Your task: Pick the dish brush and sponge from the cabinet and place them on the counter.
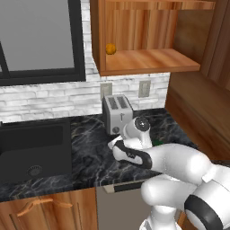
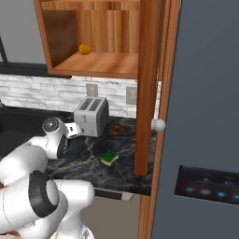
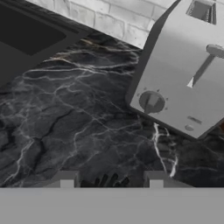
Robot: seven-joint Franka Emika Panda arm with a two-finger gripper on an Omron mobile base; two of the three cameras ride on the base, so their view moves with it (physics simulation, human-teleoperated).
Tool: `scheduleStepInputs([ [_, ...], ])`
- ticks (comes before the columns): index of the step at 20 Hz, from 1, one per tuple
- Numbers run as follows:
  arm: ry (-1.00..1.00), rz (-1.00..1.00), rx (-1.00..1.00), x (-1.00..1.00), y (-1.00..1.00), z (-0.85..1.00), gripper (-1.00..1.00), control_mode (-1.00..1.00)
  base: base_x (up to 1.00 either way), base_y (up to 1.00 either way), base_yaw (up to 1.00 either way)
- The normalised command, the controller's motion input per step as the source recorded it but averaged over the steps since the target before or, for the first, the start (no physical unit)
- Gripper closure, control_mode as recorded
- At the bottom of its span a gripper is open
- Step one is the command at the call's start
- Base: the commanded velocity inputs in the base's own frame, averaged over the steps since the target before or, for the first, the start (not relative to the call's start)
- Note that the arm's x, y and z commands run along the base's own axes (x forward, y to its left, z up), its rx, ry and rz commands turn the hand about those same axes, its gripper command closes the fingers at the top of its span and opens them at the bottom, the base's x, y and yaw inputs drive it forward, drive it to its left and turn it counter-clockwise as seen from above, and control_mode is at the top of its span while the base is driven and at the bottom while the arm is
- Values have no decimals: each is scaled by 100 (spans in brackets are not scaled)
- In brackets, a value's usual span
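Observation:
Low over the black marble counter (image 3: 65, 122), just left of the toaster, my gripper (image 3: 109, 181) is open over the dish brush (image 3: 107, 180), whose dark bristles show between the fingertips. From the base views, the hand (image 1: 116, 144) (image 2: 72, 129) hovers in front of the toaster. The sponge (image 2: 109, 157), green on top and yellow beneath, lies on the counter (image 2: 84, 158) right of the toaster; a sliver of the sponge's green (image 1: 158, 143) peeks past my arm. The wall cabinet (image 1: 148, 60) (image 2: 105, 63) stands open.
A silver toaster (image 1: 117, 113) (image 2: 92, 115) (image 3: 183, 83) stands against the brick wall. A small orange ball (image 1: 110, 48) (image 2: 84, 49) sits on the cabinet shelf. The black sink (image 1: 33, 150) is at left. A brown ring-shaped thing (image 2: 115, 129) lies by the toaster.

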Motion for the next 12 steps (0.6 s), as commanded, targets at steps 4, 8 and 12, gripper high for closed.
scheduleStepInputs([
  [4, 0, 0, 0, 19, 0, -40, 100, -100, 0, 0, 0],
  [8, 0, 0, 0, 16, 0, -33, 100, -100, 0, 0, 0],
  [12, 0, 0, 0, 11, 0, -31, 100, -100, 0, 0, 0],
])
